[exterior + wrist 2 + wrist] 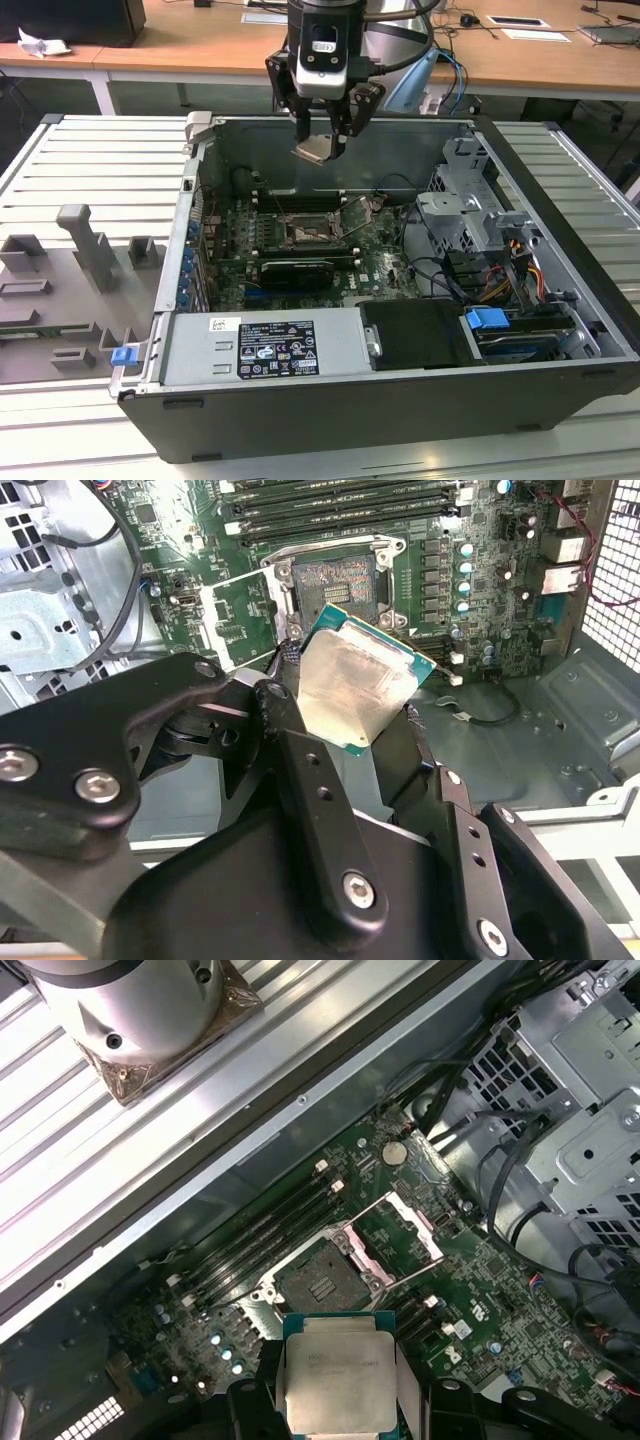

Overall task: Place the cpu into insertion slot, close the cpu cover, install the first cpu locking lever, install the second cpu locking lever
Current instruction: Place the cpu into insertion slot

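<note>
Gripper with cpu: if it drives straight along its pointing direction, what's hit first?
Likely the insertion slot, open below, met by the cpu the gripper holds. Depth unclear: it may land nearer the memory slots.

We took the place for a robotics lab: an opened computer tower lay on a slatted metal bench, a robot's gripper hung above it, grey moulded fixtures stood beside it, and behind ran long wooden desks carrying cables and loose papers.
</note>
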Controlling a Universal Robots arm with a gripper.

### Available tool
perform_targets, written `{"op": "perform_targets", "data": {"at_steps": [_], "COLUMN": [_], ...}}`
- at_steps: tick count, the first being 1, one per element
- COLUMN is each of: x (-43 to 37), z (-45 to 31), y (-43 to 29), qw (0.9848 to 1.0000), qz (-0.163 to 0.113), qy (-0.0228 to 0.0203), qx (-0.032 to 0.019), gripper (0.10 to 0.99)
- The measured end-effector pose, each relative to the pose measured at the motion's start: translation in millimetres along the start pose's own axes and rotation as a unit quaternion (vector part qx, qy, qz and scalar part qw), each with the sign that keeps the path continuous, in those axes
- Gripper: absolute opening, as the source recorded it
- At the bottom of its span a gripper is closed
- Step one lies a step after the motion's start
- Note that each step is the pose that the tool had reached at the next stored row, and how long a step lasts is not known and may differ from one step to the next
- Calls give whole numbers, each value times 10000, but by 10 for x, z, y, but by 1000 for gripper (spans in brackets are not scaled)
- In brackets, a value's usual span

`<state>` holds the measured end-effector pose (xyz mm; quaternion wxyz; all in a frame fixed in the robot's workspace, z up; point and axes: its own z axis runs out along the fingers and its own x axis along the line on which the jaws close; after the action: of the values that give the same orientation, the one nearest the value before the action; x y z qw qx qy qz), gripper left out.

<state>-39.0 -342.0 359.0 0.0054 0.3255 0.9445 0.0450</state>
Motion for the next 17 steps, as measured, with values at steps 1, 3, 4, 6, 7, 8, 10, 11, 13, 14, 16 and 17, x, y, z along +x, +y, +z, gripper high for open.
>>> {"op": "perform_targets", "data": {"at_steps": [1,3,4,6,7,8,10,11,13,14,16,17], "x": [0,0,0,-1,0,0,0,-1,0,0,0,-1], "z": [3,14,17,20,20,21,21,21,22,22,23,23], "y": [0,-1,-1,-2,-2,-2,-2,-2,-2,-2,-2,-2], "qw": [10000,10000,10000,10000,10000,10000,10000,10000,9999,9999,9998,9998], "qz": [0,1,2,15,27,36,64,77,113,136,175,197], "qy": [0,0,0,-1,-2,-3,-6,-7,-10,-12,-16,-18], "qx": [0,0,0,-1,0,-1,-1,-1,-3,-3,-4,-4], "gripper": [533,533,533,533,533,533,533,533,533,533,533,533]}}
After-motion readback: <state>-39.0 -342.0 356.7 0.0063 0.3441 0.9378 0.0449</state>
